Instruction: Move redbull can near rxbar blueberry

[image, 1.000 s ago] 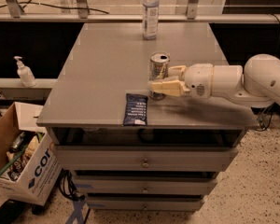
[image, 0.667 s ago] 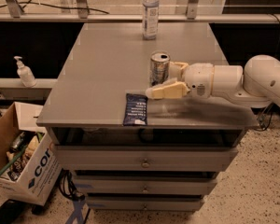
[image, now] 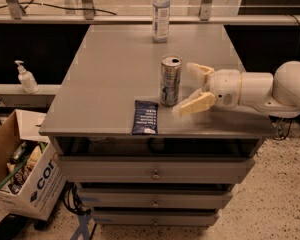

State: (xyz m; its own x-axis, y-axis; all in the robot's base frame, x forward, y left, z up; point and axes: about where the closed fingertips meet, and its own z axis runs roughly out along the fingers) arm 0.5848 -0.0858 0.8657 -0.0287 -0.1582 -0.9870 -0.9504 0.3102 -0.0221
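The redbull can stands upright on the grey table, just right of and behind the rxbar blueberry, a dark navy wrapper lying flat near the table's front edge. My gripper is to the right of the can, with its fingers spread open and apart from the can. One cream finger points toward the front left, the other sits behind it. The white arm reaches in from the right.
A clear plastic bottle with a white cap stands at the table's far edge. Drawers sit under the tabletop. A cardboard box sits on the floor at left. A soap dispenser stands on a ledge at left.
The gripper has opened, let go of the can and drawn back to the right. The can now stands free beside the bar.
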